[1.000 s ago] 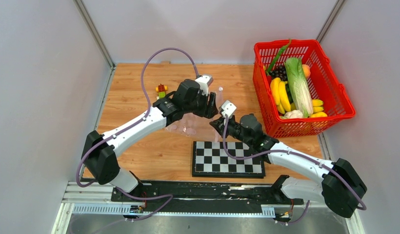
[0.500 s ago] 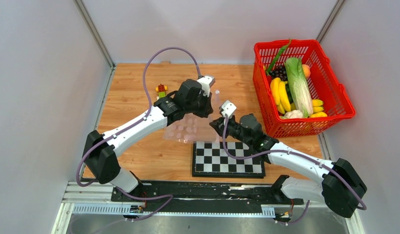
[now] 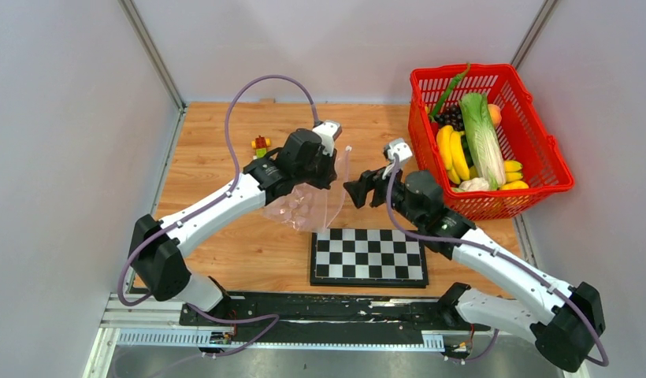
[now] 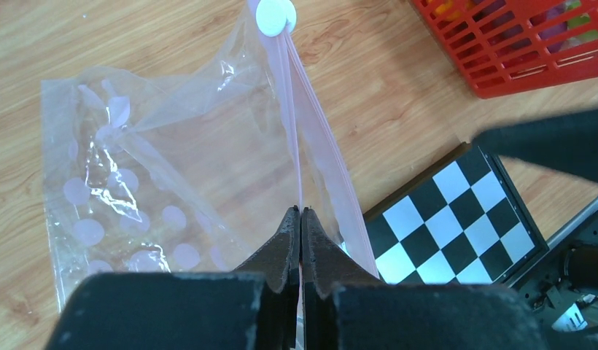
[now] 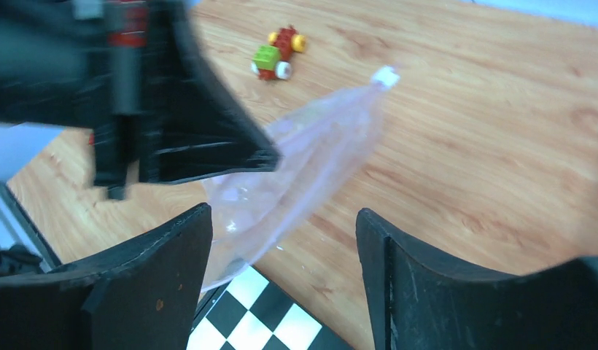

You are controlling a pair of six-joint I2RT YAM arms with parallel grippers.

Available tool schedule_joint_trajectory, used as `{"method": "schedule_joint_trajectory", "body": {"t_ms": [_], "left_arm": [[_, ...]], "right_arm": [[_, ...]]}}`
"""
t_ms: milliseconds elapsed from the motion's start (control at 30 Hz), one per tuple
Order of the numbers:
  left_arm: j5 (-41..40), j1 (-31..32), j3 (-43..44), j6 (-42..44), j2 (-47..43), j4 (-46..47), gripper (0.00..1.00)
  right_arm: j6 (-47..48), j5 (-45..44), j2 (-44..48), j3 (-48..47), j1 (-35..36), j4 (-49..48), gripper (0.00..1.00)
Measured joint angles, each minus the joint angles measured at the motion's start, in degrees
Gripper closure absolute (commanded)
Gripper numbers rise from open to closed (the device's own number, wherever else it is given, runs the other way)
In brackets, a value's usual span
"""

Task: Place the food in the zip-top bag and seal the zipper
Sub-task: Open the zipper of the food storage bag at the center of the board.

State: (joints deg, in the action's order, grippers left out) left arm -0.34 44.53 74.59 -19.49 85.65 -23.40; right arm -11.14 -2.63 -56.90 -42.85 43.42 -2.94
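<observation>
Two grippers are hovering far of the chessboard: left gripper is clamping the zipper, clearest in its wrist view; right gripper is gaping empty.

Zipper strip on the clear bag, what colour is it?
The zipper strip is pale pink, clearest in the left wrist view.

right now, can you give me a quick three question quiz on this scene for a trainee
1. True or false: the right pincer is clamped on the zip-top bag.
2. Where is the food? A in the zip-top bag, B in the red basket, C in the right pincer.
3. Which pincer grips the zipper?
Key: 1 false, it stands open beside the bag; 2 B; 3 the left pincer.
</observation>
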Motion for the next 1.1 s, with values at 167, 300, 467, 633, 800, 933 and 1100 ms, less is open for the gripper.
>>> {"method": "schedule_joint_trajectory", "body": {"t_ms": [167, 300, 467, 633, 800, 933, 1100], "left_arm": [[0.04, 0.00, -0.83, 0.37, -1.60, 0.07, 1.00], [0.76, 0.00, -0.83, 0.39, -1.86, 0.39, 1.00], [1.84, 0.00, -0.83, 0.46, -1.86, 0.42, 1.00], [2.62, 0.00, -0.83, 0.52, -1.86, 0.42, 1.00], [2.82, 0.00, -0.83, 0.59, -1.86, 0.39, 1.00], [0.68, 0.02, -0.83, 1.42, -1.86, -0.24, 0.98], [-3.10, 0.07, -0.87, 3.52, -1.73, -2.40, 0.57]], "right_arm": [[-9.09, -0.94, -4.68, -3.06, -4.85, 5.70, 0.36], [-14.47, 1.38, -7.87, -3.02, -5.03, 6.34, 0.41], [-18.05, 3.85, -11.23, -3.91, -4.98, 5.66, 0.49], [-18.78, 2.27, -13.66, -6.03, -4.98, 6.62, 0.61], [-18.60, 1.73, -16.83, -9.01, -4.98, 7.13, 0.98], [-19.54, 3.26, -18.08, -10.10, -4.94, 7.63, 1.00], [-22.43, 1.75, -18.12, -10.05, -4.24, 8.52, 1.00]]}}
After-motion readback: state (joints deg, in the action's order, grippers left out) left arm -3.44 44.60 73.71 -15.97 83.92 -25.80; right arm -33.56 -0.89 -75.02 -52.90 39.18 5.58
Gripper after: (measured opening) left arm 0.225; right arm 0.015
